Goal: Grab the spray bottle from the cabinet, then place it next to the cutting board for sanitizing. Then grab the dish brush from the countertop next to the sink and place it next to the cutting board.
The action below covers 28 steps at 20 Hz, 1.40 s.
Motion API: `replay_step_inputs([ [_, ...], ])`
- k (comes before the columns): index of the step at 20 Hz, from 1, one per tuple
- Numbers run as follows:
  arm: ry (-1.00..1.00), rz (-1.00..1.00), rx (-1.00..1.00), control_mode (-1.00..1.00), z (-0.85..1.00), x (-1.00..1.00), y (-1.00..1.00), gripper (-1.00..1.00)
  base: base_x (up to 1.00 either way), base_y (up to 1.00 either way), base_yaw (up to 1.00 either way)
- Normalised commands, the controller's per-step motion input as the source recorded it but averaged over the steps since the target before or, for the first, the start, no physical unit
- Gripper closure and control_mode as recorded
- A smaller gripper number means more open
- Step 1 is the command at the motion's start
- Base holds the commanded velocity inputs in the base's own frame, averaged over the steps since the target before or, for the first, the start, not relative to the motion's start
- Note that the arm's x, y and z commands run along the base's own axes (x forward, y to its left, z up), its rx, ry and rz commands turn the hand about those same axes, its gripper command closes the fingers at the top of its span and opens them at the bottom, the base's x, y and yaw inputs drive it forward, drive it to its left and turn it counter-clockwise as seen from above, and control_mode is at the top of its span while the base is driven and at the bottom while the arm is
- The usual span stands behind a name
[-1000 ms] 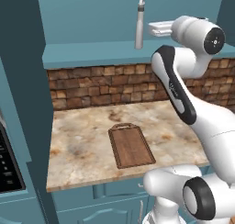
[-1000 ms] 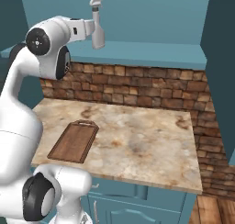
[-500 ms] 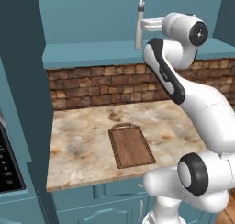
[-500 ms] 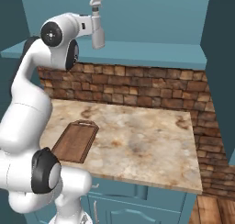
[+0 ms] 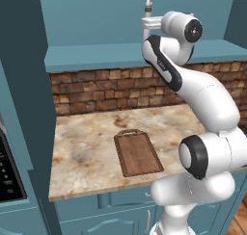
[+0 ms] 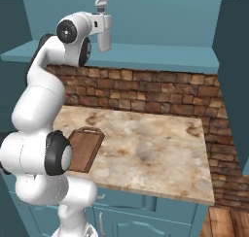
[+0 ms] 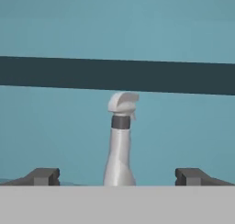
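Note:
The spray bottle (image 7: 120, 147) stands upright on the teal shelf of the cabinet (image 5: 96, 51), pale grey-white with a dark collar and a curved nozzle. My gripper (image 7: 118, 176) is open, its fingertips (image 7: 43, 176) wide apart on either side of the bottle's body and already level with it. From the left base the bottle's nozzle (image 5: 148, 3) pokes up just behind the hand (image 5: 148, 22); from the right base the nozzle (image 6: 102, 2) shows above the hand. The dark brown cutting board (image 5: 137, 152) lies on the marbled counter below, loop handle toward the wall. The dish brush and sink are out of view.
A brick backsplash (image 5: 106, 92) runs behind the marbled counter (image 6: 151, 143). A tall teal panel (image 5: 24, 84) stands at the left, with a dark appliance (image 5: 7, 174) beside it. Another teal wall (image 6: 233, 61) closes the right end. My arm arches over the board's right side.
The arm has straightened upward and carried the hand across to the bottle, which now sits between the open fingers' line. The bottle and board have not moved.

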Motion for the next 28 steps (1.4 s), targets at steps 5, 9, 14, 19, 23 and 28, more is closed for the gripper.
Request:
replay_step_inputs([
  [5, 0.02, 0.00, 0.00, -1.00, 0.00, 0.61, 0.00, -1.00, 0.00, 0.00, 0.00],
  [9, 0.02, 0.00, 0.00, -1.00, 0.00, 0.53, 0.00, -1.00, 0.00, 0.00, 0.00],
  [14, 0.01, 0.00, 0.00, -1.00, 0.00, 0.52, 0.00, -1.00, 0.00, 0.00, 0.00],
  [19, 0.03, 0.00, 0.00, -1.00, -0.03, 0.53, 0.00, -1.00, 0.00, 0.00, 0.00],
  [23, 0.01, 0.00, 0.00, -1.00, -0.02, 0.43, 0.00, -1.00, 0.00, 0.00, 0.00],
  [28, 0.00, 0.00, 0.00, -1.00, -0.02, 0.20, 0.00, 1.00, 0.00, 0.00, 0.00],
])
